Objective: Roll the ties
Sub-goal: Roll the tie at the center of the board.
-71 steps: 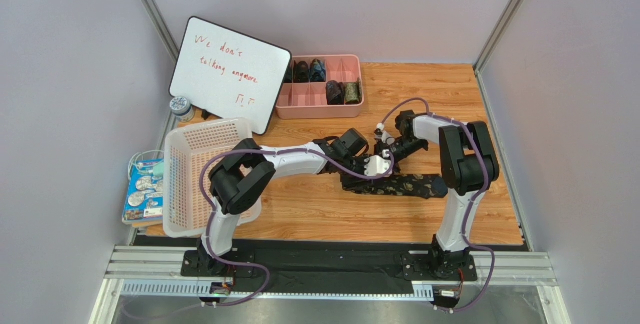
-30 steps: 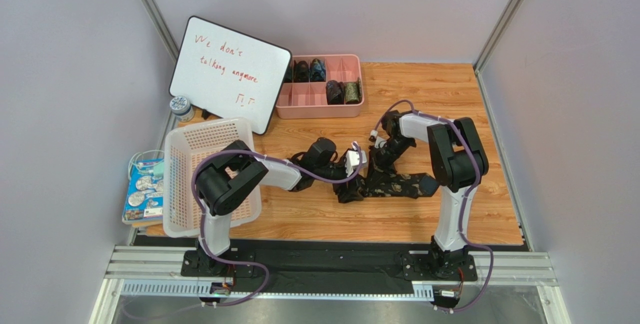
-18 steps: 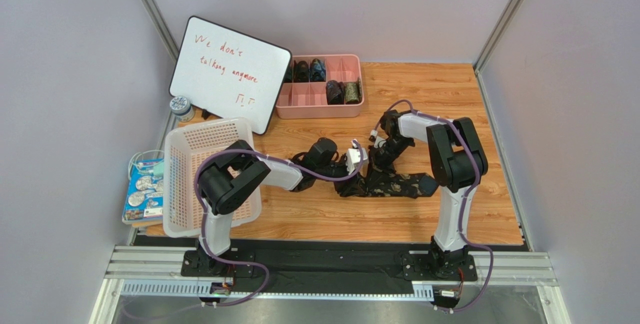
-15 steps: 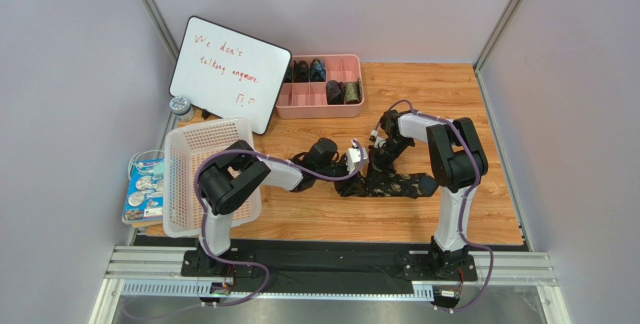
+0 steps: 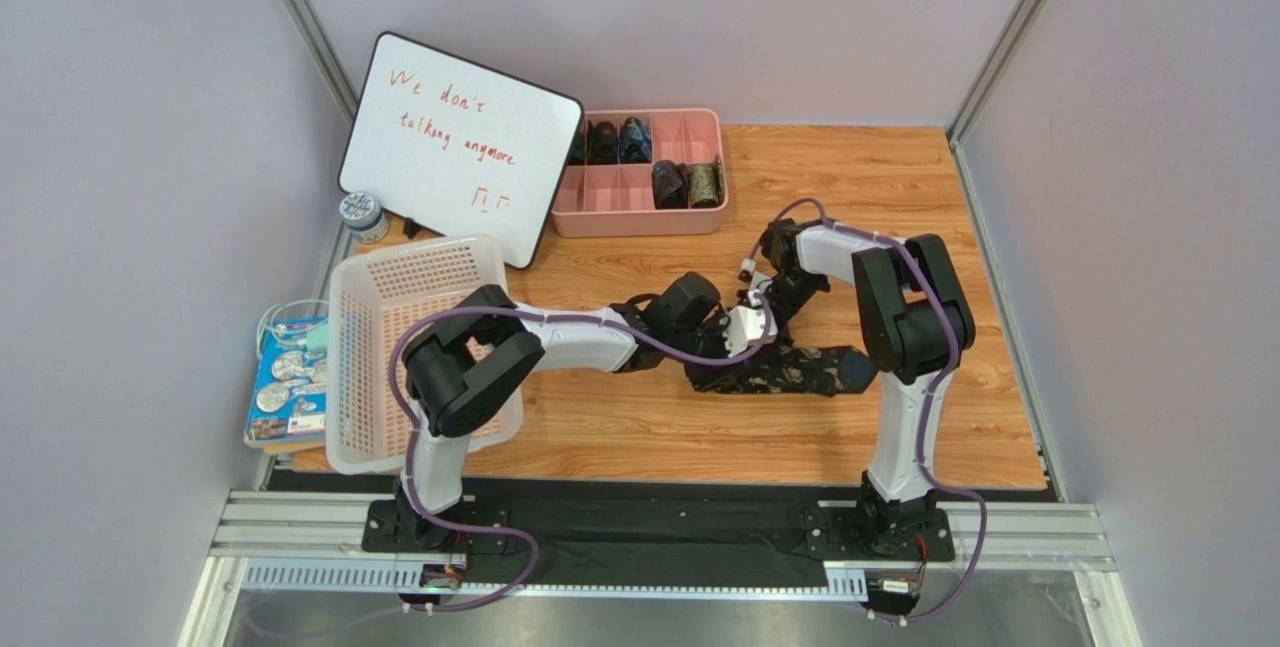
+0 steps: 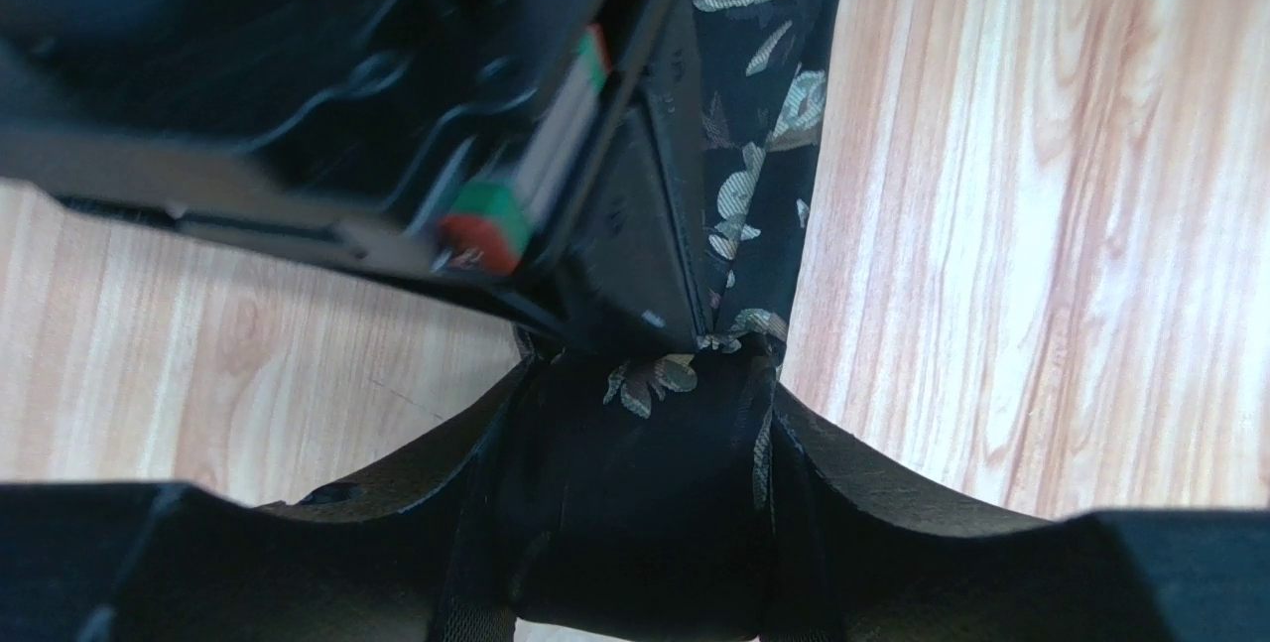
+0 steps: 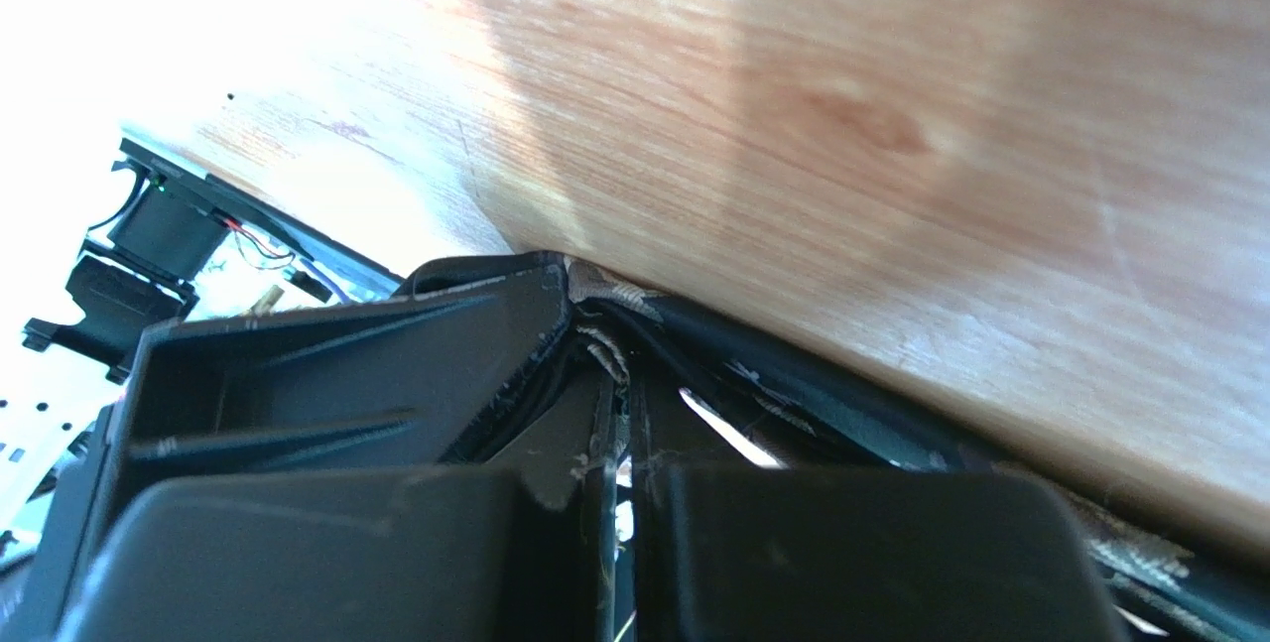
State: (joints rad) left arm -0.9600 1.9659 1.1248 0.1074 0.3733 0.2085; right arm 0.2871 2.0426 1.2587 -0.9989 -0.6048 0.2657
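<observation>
A dark tie with an olive leaf pattern (image 5: 804, 370) lies flat on the wooden table, its left end wound into a roll. In the left wrist view my left gripper (image 6: 649, 397) is shut on that roll (image 6: 641, 508), one finger on each side, and the flat tie (image 6: 753, 151) runs away from it. My right gripper (image 5: 763, 305) sits right against my left gripper (image 5: 745, 329) from the far side. In the right wrist view its jaws (image 7: 619, 374) are closed on a thin edge of the tie's fabric. Several rolled ties (image 5: 669, 182) sit in the pink tray (image 5: 639, 224).
A whiteboard (image 5: 458, 137) leans at the back left. A white mesh basket (image 5: 406, 347) stands at the left beside the left arm's base, with a blue packet (image 5: 289, 377) off the table's left edge. Metal frame posts border the sides.
My left gripper has moved right along the tie toward my right gripper. The right arm has barely moved.
</observation>
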